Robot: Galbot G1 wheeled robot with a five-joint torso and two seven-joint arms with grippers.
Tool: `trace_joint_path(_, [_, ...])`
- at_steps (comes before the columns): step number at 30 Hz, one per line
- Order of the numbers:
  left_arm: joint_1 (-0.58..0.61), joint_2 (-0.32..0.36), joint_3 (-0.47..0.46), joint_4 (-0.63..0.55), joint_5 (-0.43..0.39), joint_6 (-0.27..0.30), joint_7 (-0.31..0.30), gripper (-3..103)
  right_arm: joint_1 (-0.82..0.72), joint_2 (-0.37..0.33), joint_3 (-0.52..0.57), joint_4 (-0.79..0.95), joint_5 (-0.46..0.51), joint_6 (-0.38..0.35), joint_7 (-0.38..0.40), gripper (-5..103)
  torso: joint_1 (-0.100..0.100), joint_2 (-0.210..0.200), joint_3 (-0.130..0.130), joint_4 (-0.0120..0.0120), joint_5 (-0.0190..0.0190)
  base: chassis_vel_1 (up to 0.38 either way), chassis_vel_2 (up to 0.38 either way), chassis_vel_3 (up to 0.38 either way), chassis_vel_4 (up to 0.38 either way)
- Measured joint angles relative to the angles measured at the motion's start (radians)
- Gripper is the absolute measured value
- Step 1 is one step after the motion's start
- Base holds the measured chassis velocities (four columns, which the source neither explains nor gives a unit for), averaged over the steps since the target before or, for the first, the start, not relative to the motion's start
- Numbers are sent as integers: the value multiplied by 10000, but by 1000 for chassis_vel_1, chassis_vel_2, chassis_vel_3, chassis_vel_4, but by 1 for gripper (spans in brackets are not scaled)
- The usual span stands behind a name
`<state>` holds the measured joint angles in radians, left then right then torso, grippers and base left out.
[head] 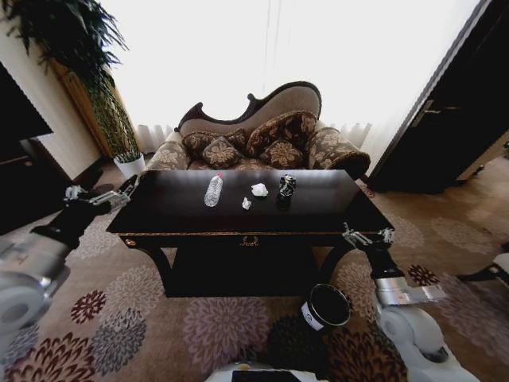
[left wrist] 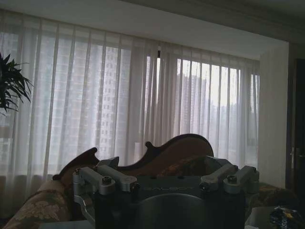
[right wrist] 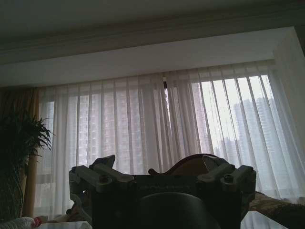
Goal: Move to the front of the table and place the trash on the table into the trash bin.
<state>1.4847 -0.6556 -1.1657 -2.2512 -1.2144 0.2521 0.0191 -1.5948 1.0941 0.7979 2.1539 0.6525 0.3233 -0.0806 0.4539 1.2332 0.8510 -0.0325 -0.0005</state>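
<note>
Both grippers hung above table height, one at each front corner. At lower right of the head view, the right gripper (head: 367, 236) hung near the table's (head: 159, 208) right front corner; at left centre, the left gripper (head: 99, 196) sat by the left corner. Both sets of fingers were spread. Neither held anything.

Nearest, low in the frame right of centre, the bin (head: 326, 305) stood on the patterned carpet (head: 143, 318) just before the table, its white label facing the camera.

On the tabletop, mid-frame, the trash lay in a loose row: the bottle (head: 213, 189) at left with its red cap pointing away, a small paper ball (head: 246, 204) nearer the front, a larger paper ball (head: 259, 189) behind it, and the shiny lump (head: 286, 186) at right. All were apart from one another.

Behind the table stood a sofa (head: 262, 131) with cushions, a white plant pot (head: 130, 164) to its left, and bright curtains (head: 262, 56) beyond.
</note>
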Motion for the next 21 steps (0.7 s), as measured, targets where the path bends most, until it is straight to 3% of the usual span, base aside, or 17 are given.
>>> trace_joint_path(2, [-988,578,904,813,-537,88,-78,100,-29,55,17,84,-87,-32,16,100,0,-1,0,3,-1,0,0,0,0])
trace_joint_path(4, [-1472,733,1319,1079,-699,121,-102,100,-61,88,51,110,-118,-42,36,100,0,0,0,3,-2,0,0,0,0])
trace_joint_path(7, [-3581,1103,3190,2010,-1131,259,-228,100,-184,259,140,206,-291,-77,131,100,1,0,0,-1,0,0,0,0,0])
trace_joint_path(8, [-3581,1103,3190,2010,-1131,259,-228,100,-184,259,140,206,-291,-77,131,100,1,0,0,-1,0,0,0,0,0])
trace_joint_path(9, [-4277,1160,3867,2355,-1214,299,-265,100,-233,336,167,249,-345,-96,157,100,1,-1,0,-4,3,0,0,0,0])
trace_joint_path(10, [-4914,1181,4549,2667,-1283,350,-281,100,-284,409,192,303,-387,-114,176,100,1,-1,1,-1,3,0,0,0,0])
trace_joint_path(11, [-4914,1181,4549,2667,-1283,350,-281,100,-284,409,192,303,-387,-114,176,100,1,-1,1,-1,3,0,0,0,0])
trace_joint_path(14, [-6952,1125,6716,3521,-1531,471,-281,100,-459,572,270,466,-484,-149,194,100,1,0,0,0,2,0,0,0,0])
trace_joint_path(15, [-6952,1125,6716,3521,-1531,471,-281,100,-459,572,270,466,-484,-149,194,100,1,0,0,0,2,0,0,0,0])
trace_joint_path(19, [-8720,713,8622,4451,-1698,598,-302,100,-591,707,294,547,-616,-154,191,100,1,-1,0,0,4,0,0,0,0])
trace_joint_path(21, [-9057,587,9071,4706,-1702,646,-303,100,-615,751,295,571,-640,-154,187,100,1,-1,0,0,5,0,0,0,0])
